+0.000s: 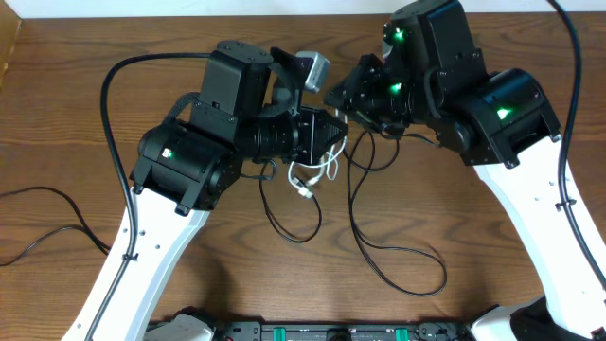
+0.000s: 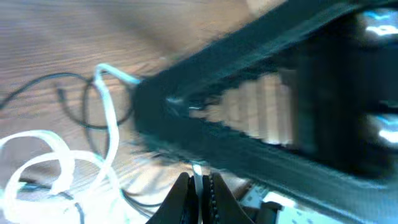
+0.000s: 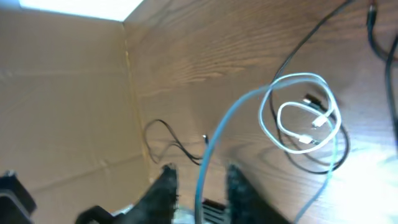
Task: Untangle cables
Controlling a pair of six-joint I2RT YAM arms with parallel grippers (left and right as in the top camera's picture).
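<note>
White cable (image 1: 305, 180) hangs in small coils above the desk (image 1: 76, 114), with one strand rising lengthwise into both pincers. Both arms are raised, wrists nose to nose. Left pincer (image 2: 198, 182) is pinching the white cable, coils just past its tips. Right pincer (image 3: 199, 174) is spread; the strand passes between its fingers, loops ahead of it. Black cables (image 1: 398, 251) loop wide on the desk, under and beyond both pincers.

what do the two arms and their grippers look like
Both the left arm and right arm have long white lower links, bulky black joint housings with green lights, and thick black cords trailing off. The left gripper and right gripper have dark, tapered fingers.
</note>
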